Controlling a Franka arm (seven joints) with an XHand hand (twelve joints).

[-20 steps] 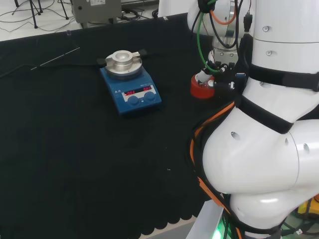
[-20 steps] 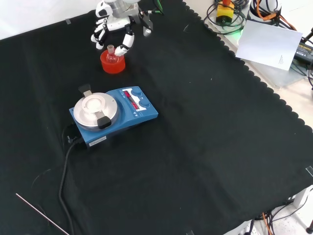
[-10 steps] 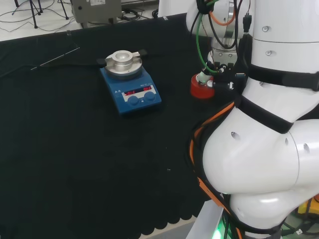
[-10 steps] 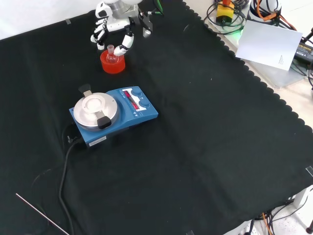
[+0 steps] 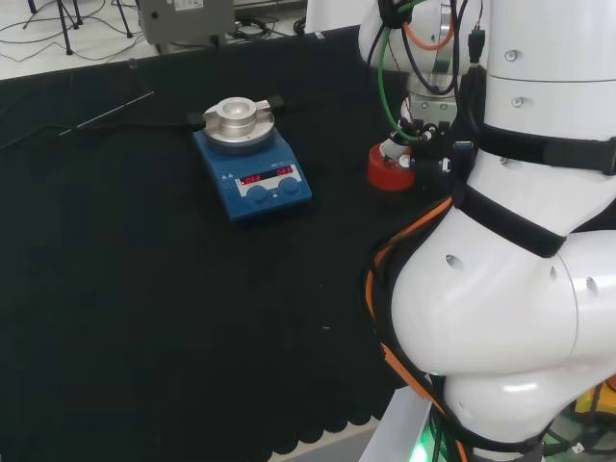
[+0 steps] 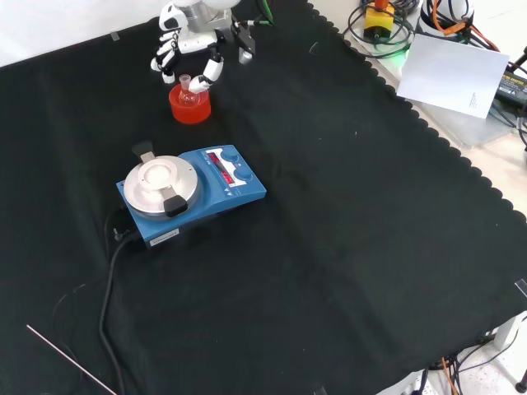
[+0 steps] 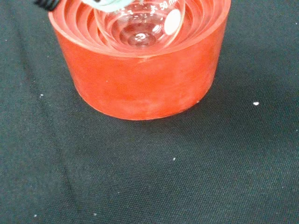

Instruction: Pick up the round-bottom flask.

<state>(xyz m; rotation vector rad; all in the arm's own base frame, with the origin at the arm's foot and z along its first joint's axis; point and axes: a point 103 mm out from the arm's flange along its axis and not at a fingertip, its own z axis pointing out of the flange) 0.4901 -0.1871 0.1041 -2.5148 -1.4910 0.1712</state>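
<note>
A clear round-bottom flask (image 6: 188, 90) sits upright in a red ribbed stand (image 6: 190, 108) at the far end of the cloth in the front view. The hand (image 6: 191, 43) hangs just above and behind it, open. Its fingers (image 6: 161, 59) are spread to one side of the flask's neck and its thumb (image 6: 212, 71) reaches down on the other side, close to the neck. The wrist view has the flask's bulb (image 7: 138, 22) resting in the stand (image 7: 140, 74). In the head view the stand (image 5: 389, 172) lies beside the arm, with a white fingertip (image 5: 390, 149) over it.
A blue hotplate stirrer (image 6: 193, 193) with a round metal top stands nearer the front view's camera, its black cable (image 6: 107, 313) trailing toward the front. A thin rod (image 6: 66, 358) lies at the front left. A white sheet (image 6: 457, 74) rests beyond the cloth's scalloped right edge.
The hand has shifted very slightly around the flask's neck, the thumb tip a little closer to it. The flask and stand have not moved.
</note>
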